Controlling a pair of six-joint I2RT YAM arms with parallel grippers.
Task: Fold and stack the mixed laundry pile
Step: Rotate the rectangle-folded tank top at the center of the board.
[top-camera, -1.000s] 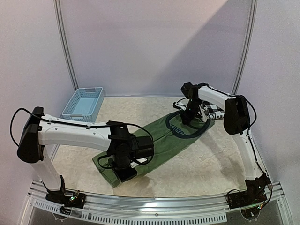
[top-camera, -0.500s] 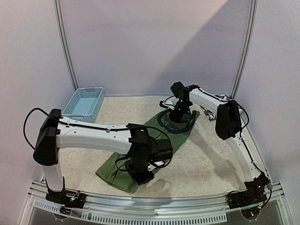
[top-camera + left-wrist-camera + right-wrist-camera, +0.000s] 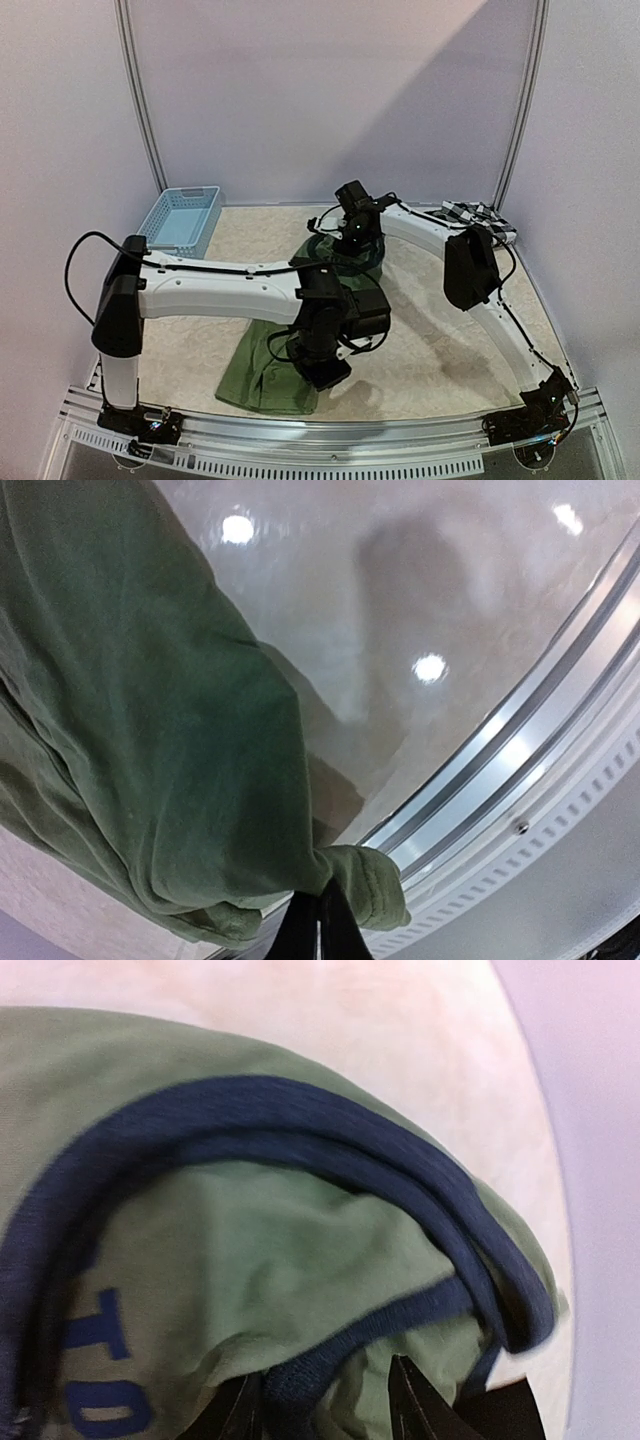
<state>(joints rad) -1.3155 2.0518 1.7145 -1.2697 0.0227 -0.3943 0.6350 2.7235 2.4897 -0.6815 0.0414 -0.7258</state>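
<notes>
The olive-green sleeveless shirt [image 3: 262, 374] lies bunched lengthwise from the front edge toward the table's middle. My left gripper [image 3: 326, 372] is shut on its lower hem; in the left wrist view the fingers [image 3: 318, 932] pinch a green fold [image 3: 180, 740] just above the table's metal edge. My right gripper [image 3: 352, 240] is partly open at the shirt's upper end; in the right wrist view its fingers [image 3: 325, 1408] stand apart over green cloth with navy trim [image 3: 300, 1150], and blue lettering shows at lower left. The black-and-white checked shirt [image 3: 478, 213] lies at the back right corner.
A light blue lattice basket [image 3: 180, 220] stands at the back left. The table's metal rail [image 3: 330, 440] runs along the front edge, close under my left gripper. Curved white walls close off the back and sides.
My right gripper has moved the shirt's top end to the left and my left gripper has carried the hem to the right. The shirt has narrowed and bunched. The checked shirt now shows.
</notes>
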